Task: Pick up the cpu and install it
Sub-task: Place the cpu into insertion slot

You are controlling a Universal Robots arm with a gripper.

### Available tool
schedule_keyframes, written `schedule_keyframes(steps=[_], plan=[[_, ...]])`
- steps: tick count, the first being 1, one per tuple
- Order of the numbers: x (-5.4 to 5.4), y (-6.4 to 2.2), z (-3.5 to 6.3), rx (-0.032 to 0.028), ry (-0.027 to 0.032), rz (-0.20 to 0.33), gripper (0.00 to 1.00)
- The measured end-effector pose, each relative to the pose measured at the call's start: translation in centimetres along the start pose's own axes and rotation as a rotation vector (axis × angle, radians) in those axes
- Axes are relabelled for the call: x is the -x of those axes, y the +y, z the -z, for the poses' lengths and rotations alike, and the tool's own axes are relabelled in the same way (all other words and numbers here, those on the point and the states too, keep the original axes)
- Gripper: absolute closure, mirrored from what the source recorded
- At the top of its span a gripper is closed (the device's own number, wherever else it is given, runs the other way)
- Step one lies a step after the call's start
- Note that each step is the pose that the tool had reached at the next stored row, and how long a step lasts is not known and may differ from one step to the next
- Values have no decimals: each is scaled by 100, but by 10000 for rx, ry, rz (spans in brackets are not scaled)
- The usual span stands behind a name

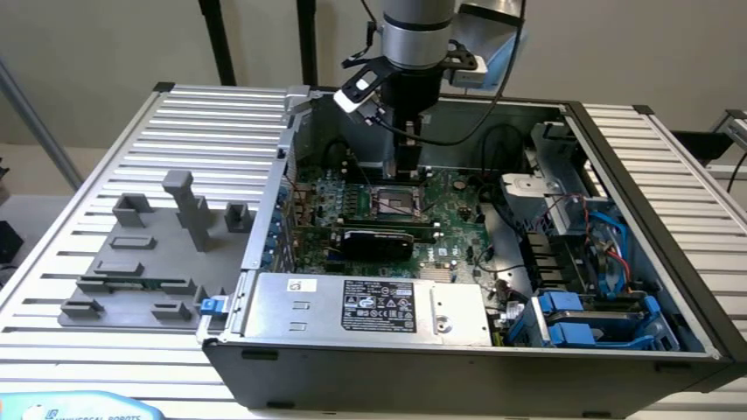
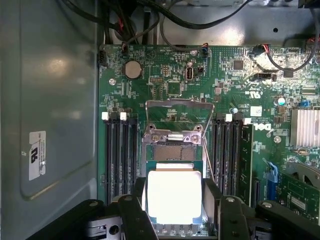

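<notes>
UR arm comes straight down into the open grey computer case, which lies on its side on a slatted alu table. Gripper hangs low inside the case, right over the far end of the CPU socket on the green motherboard.

From the wrist cam: gripper is pinching the cpu. Two black fingers sit against opposite edges of the chip, w/ its silvery-white top facing the cam. The chip sits level over the socket. Can't tell if it's touching the socket yet. The socket's load plate is flipped up and open just beyond the chip. Memory slots run along both sides of the socket. A coin cell sits further off on the board, and a finned heatsink is at the board's edge.

Outside the case, towards the exterior view's left, a grey parts fixture sits on the table w/ a green memory stick lying in it. The PSU fills the near side of the case.
</notes>
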State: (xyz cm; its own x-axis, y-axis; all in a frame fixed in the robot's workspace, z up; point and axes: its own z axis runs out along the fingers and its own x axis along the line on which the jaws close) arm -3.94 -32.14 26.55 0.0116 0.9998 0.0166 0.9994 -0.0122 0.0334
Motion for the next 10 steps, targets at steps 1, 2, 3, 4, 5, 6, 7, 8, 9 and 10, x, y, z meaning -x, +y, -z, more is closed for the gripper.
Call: schedule_keyframes(steps=[1, 2, 3, 4, 5, 6, 7, 8, 9, 10], plan=[[0, -1, -18, 0, 0, 0, 45], [1, -1, -37, 0, 0, 0, 45], [1, -2, -55, 0, 0, 1, 45], [1, -3, -72, -1, 0, 0, 45], [2, -3, -90, 0, 0, 0, 45], [2, -4, -109, 0, 1, 0, 45], [2, -4, -127, -2, -1, 0, 45], [2, -5, -146, -3, 0, 0, 45], [3, -6, -164, -4, 0, 0, 45], [3, -6, -182, -6, 0, -1, 45]])
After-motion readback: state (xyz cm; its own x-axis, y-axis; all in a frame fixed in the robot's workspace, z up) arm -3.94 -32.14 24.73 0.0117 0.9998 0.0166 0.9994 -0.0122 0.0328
